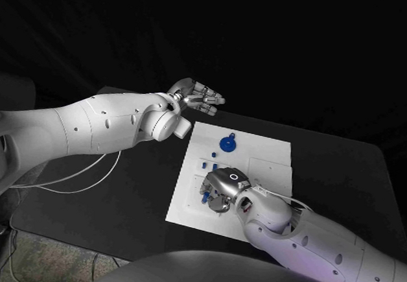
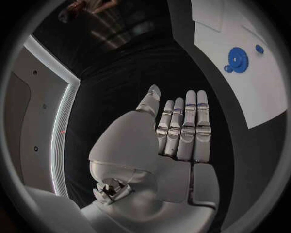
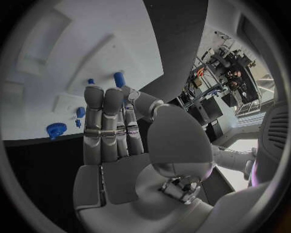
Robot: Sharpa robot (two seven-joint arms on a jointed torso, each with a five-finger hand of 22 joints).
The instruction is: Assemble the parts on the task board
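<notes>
Care is needed at the near half of the task board [image 1: 259, 159], where the right hand [image 1: 221, 189] is lowered over the small blue parts [image 1: 210, 162]; its fingers [image 3: 103, 121] are bent and closed toward the thumb, and something is pinched at their tips. A blue peg [image 3: 119, 78] is seen just past the fingertips, so it is judged that this piece is already held between the thumb and fingertips. The blue gear [image 1: 228, 143] lies farther up the board. The left hand [image 1: 195, 96] is kept beyond the far corner, fingers extended, nothing held.
</notes>
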